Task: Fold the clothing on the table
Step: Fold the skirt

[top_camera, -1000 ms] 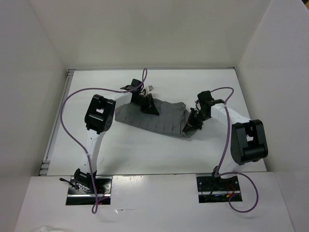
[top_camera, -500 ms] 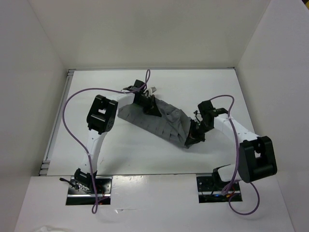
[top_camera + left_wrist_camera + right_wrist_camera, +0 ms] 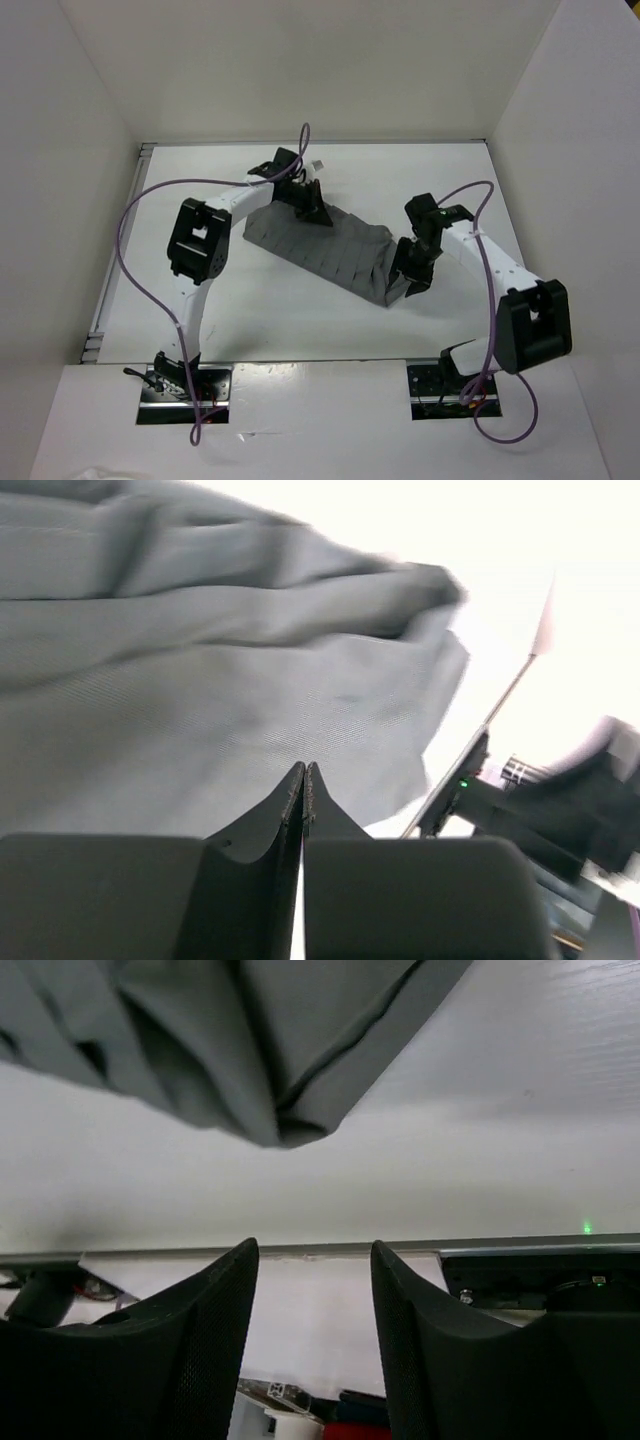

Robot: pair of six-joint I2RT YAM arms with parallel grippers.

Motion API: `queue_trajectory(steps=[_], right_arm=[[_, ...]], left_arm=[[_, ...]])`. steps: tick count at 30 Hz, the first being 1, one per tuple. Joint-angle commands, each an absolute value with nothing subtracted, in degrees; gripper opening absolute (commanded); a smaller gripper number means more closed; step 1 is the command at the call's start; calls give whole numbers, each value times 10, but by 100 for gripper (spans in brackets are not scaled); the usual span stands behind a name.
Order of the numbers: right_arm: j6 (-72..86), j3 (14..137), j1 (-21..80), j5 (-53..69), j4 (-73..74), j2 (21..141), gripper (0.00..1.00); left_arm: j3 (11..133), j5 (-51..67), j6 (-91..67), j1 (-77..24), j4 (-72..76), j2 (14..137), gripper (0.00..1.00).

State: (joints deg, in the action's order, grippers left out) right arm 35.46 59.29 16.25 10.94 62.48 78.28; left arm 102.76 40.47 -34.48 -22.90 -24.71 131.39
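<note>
No legible text, labels, numbers (any view).

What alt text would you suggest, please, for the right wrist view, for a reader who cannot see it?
The right hand stands open, nothing between its two black fingers, pointing at a bunched corner of the grey clothing that lies just ahead on the white table.
</note>
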Motion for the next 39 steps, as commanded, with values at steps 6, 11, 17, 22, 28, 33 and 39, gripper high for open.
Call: queue_trajectory(steps=[6,11,17,22,28,33,39], right_arm=[[398,598,159,98,476,952,53],[374,673,147,78,449,1062,50],[332,845,94,48,444,1164,50],[300,910,94,59,469,1115,64],[249,858,77,118,459,1100,82],[213,846,44,169,429,1138,85],[200,846,-1,234,385,1186,86]], left_arm=[[1020,380,-300,-221,-260,1180,5],[970,374,-289,-200,-260,1125,6],[936,368,-289,-190,-260,1106,6],[925,362,-289,-185,-260,1106,7],[931,374,-289,-185,-260,1123,7],[942,374,-289,-185,-260,1129,7],[953,368,-284,-185,-279,1129,7]])
